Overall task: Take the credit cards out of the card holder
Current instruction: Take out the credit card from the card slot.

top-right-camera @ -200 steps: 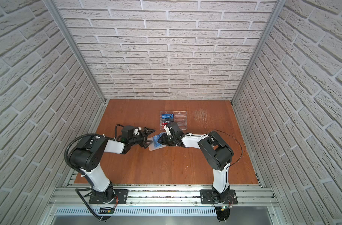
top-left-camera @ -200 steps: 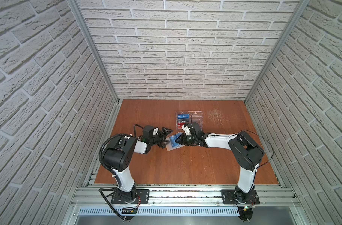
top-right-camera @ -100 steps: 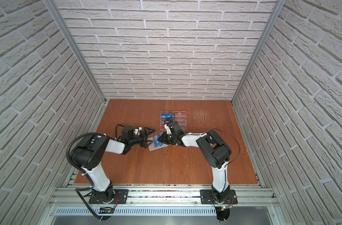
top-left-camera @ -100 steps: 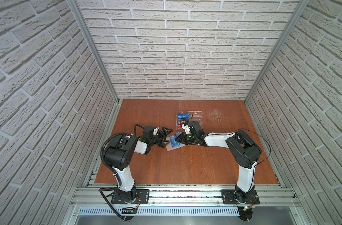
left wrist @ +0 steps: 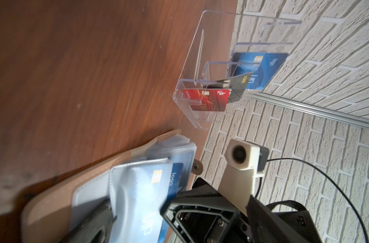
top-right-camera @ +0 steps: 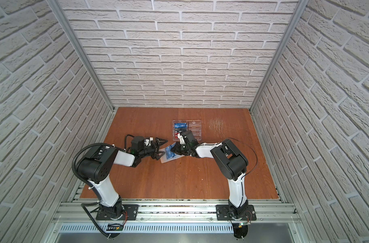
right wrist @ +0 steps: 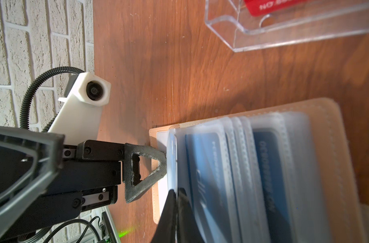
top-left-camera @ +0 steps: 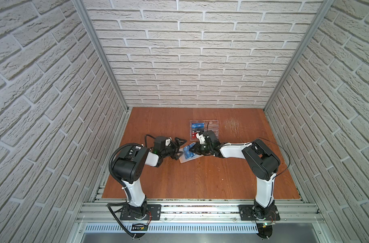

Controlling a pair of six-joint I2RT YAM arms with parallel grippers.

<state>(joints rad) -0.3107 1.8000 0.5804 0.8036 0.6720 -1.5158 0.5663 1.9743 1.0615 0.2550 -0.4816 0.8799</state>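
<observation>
Tan leatherette marks the card holder (top-left-camera: pixel 184 158), lying open near the middle of the desk with its frosted sleeves fanned. Over the last second the right claw (right wrist: pixel 176 191) has gone from partly open to fully pinched on the thin edge of the top sleeve leaf, where a blue credit card (left wrist: pixel 177 174) shows. Whether it caught the card or only plastic I cannot tell. The grasp looks made, with the pull-out yet to come.

The left claw (top-left-camera: pixel 181 149) stands wide, one finger (right wrist: pixel 128 172) touching the holder's cover, probably as a brace. Just behind the right claw, toward the far edge, a clear rack (top-left-camera: pixel 213 126) holds a red card (left wrist: pixel 206 98), a black card (left wrist: pixel 238 84) and a blue card (left wrist: pixel 263 69). It is close enough to crowd a lift.
</observation>
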